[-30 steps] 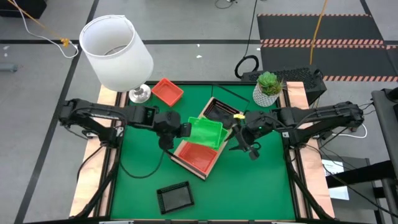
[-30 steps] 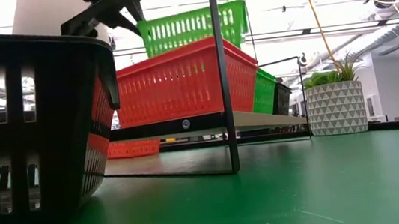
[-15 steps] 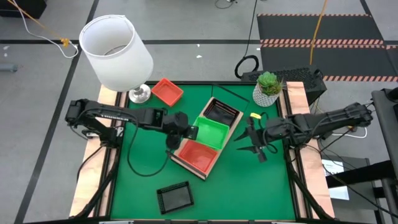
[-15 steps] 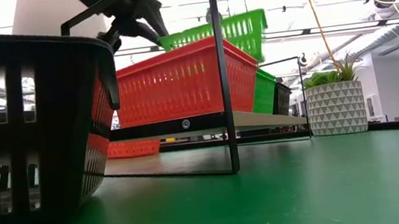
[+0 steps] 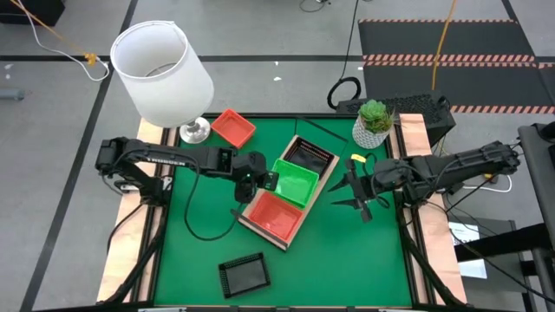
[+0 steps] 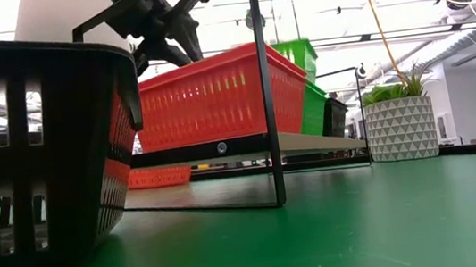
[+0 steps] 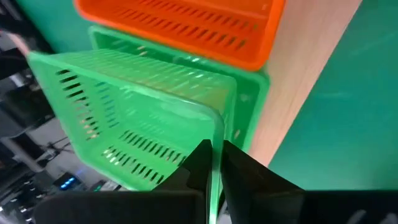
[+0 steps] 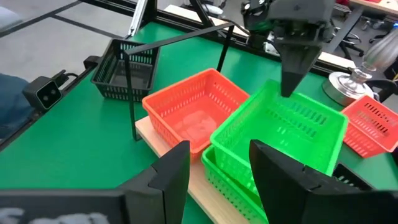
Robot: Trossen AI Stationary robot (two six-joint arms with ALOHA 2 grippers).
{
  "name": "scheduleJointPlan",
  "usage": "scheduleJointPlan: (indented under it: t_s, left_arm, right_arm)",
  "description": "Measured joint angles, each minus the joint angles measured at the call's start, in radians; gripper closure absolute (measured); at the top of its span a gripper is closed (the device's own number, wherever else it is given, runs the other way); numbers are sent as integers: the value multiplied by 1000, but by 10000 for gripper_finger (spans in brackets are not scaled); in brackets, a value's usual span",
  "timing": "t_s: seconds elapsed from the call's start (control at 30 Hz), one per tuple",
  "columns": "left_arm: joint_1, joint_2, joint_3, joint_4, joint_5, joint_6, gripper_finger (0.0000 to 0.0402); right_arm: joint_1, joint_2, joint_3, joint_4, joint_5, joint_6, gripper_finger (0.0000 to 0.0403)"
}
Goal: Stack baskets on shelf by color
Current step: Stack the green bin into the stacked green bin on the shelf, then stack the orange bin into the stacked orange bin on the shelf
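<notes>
left gripper [image 5: 264, 180], jaws pinched on the rim of a bright green slotted plastic basket [image 5: 296, 181], holding it tilted over a second green basket [image 7: 252, 99] that sits in the middle bay of the long light-wood shelf with thin dark metal frame [image 5: 245, 220]. right gripper [image 5: 356, 192], jaws part open and empty, hovers beside the shelf's far side, near the white patterned pot with a green plant [image 5: 373, 122].

risk, as a judgement: the upper green basket is askew, one corner high. if the jaws part now it may seat crooked, ride on the lower basket's rim, or slide toward the orange-red slotted basket [image 5: 277, 213] in the neighbouring bay. the grip is on one thin rim only, so the basket could also swing or slip while being pressed down. the shelf frame's upright post stands at the shelf's end, a basket's width from the stack.

count visible: green baskets, two, both at the middle bay. orange-red baskets, two: one on the shelf, one loose [image 5: 233, 127] on the green tabletop [image 5: 364, 260] by the white lamp [image 5: 162, 74]. black mesh-like baskets, two: one on the shelf end [image 5: 307, 153] nearest the plant, one loose [image 5: 243, 275] at the near tabletop edge. whether any basket hides another nested beneath cannot be told. shelf, one.
</notes>
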Motion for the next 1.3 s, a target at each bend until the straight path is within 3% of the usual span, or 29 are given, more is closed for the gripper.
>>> scheduleJointPlan:
  t_s: [0.17, 0.43, 0.73, 0.87, 1.23, 1.3]
  left_arm:
    - [3, 16, 0, 38, -2, -27, 355]
    - [6, 16, -1, 60, -25, -118, 287]
    - [0, 15, -1, 44, -181, -313, 237]
    - [-15, 15, -1, 36, -315, -542, 242]
    - [-23, 15, -1, 22, -714, -1444, 272]
    - [-12, 15, -1, 20, -732, -1535, 277]
  right_arm:
    - [0, 0, 0, -1, 0, 1, 243]
    - [0, 0, 0, -2, 4, 18, 243]
    - [0, 94, 0, 1, 52, 53, 243]
    - [0, 156, 0, 3, 53, 36, 243]
    - [-17, 199, 0, 48, 134, 34, 243]
    - [-21, 195, 0, 48, 134, 50, 243]
